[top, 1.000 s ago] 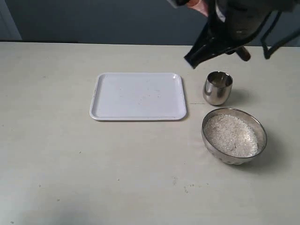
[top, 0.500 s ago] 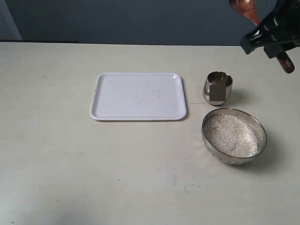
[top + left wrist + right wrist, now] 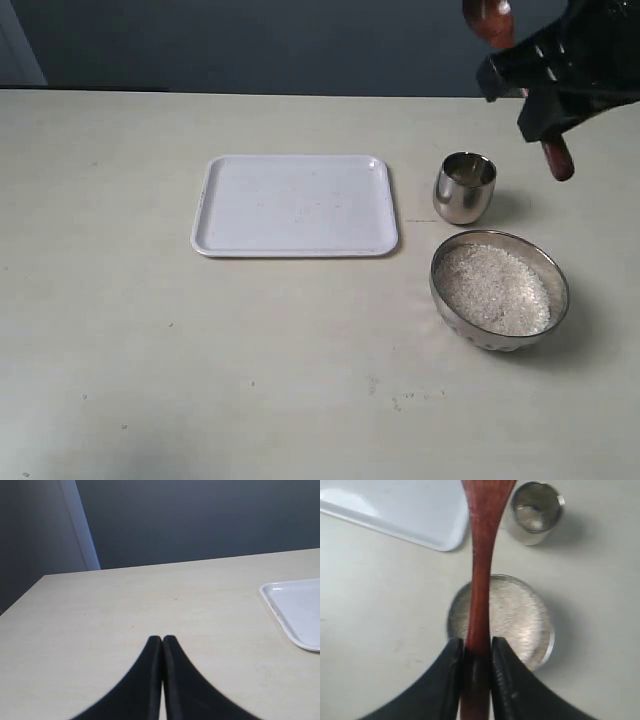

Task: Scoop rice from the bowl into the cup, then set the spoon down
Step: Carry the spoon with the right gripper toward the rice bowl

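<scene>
My right gripper (image 3: 478, 645) is shut on the handle of the reddish-brown wooden spoon (image 3: 481, 555) and holds it high in the air. In the exterior view that gripper (image 3: 545, 90) hangs at the upper right, the spoon (image 3: 490, 20) head up at the top edge. The steel bowl (image 3: 500, 290) of white rice (image 3: 492, 288) stands below it on the table. The small steel cup (image 3: 465, 186) stands just behind the bowl, a few grains in its bottom (image 3: 535, 510). My left gripper (image 3: 162, 640) is shut on nothing, well above bare table.
A white tray (image 3: 295, 205) lies left of the cup, its corner (image 3: 295, 610) also in the left wrist view. The pale table (image 3: 150, 350) runs wide to the left and front. A dark wall stands behind the table's far edge.
The right arm has swung to the right and down a little, carrying the spoon, and the spoon's head moved right across the top edge. Bowl, cup and tray have not moved.
</scene>
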Robot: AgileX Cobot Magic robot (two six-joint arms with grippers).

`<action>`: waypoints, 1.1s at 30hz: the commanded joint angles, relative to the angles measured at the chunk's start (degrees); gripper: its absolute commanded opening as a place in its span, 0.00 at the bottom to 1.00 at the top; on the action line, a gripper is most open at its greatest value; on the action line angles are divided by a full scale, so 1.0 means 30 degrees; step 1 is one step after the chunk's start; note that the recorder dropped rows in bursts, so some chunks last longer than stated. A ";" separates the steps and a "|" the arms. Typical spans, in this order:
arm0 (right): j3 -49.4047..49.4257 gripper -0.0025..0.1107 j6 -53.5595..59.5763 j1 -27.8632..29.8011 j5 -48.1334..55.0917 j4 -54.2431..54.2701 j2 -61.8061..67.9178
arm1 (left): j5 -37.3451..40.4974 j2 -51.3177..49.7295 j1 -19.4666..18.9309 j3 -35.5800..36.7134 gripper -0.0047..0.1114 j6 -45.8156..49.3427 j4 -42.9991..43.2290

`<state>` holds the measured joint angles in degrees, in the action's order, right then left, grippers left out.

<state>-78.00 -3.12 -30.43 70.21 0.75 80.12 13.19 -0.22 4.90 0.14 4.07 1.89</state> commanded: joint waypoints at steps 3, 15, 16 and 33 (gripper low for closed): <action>0.0044 0.01 0.1890 0.3304 -0.0082 0.2064 -0.1371 | -0.0244 0.0074 0.0126 -0.0048 0.04 -0.0084 -0.0020; 0.1647 0.01 0.2048 0.6196 -0.0082 0.2122 -0.0901 | -0.0244 0.0074 0.0126 -0.0048 0.04 -0.0084 -0.0020; 0.1647 0.01 0.3741 0.6774 -0.0082 0.6047 -0.0901 | -0.0244 0.0074 0.0126 -0.0048 0.04 -0.0084 -0.0020; 0.1647 0.01 0.4001 0.6550 -0.0082 0.6450 -0.1639 | -0.0244 0.0074 0.0126 -0.0048 0.04 -0.0084 -0.0020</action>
<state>-72.96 7.46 -10.60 70.47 16.56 76.09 13.19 -0.22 4.90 0.14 4.07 1.89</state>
